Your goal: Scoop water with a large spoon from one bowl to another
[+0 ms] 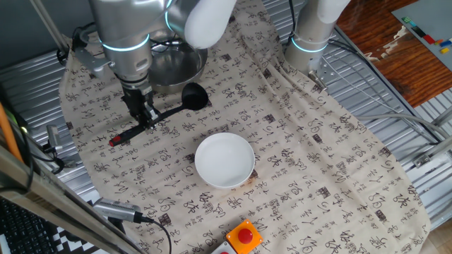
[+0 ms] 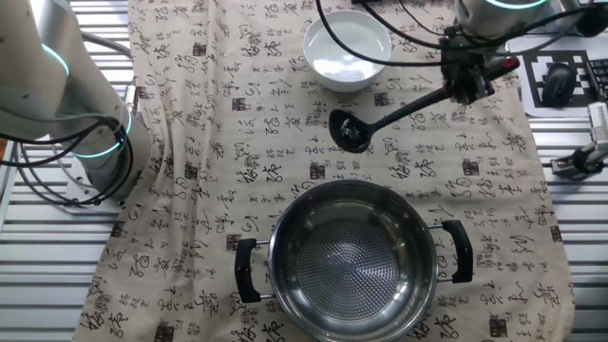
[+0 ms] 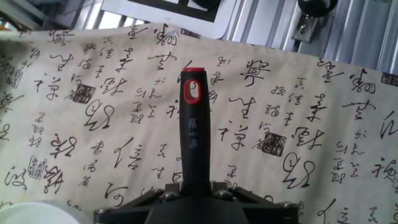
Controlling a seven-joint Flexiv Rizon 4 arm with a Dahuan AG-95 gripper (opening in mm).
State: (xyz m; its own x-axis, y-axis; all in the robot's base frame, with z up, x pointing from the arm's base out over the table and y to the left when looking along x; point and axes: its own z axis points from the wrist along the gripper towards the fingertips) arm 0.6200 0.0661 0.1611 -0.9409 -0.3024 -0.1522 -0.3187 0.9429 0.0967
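Cloth: beige tablecloth (image 1: 318,162) printed with black calligraphy, covering the table.
Steel bowl: round shiny steel bowl (image 2: 353,258) with two black side handles, near the ladle cup.
White bowl: plain glossy white bowl (image 1: 224,161), well apart from the steel one.
Ladle: black long-handled ladle (image 2: 380,119), red-tipped, cup between the bowls.
Gripper: two-finger gripper (image 1: 145,118) clamped on the ladle handle.

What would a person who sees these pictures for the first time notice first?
Probably the cloth printed with black calligraphy that covers most of the table. On it, the hand is shut on the handle of a black ladle, whose cup lies between the white bowl holding clear water and the big steel pot with two black handles. The hand view shows the red-rimmed tip of the ladle's handle.
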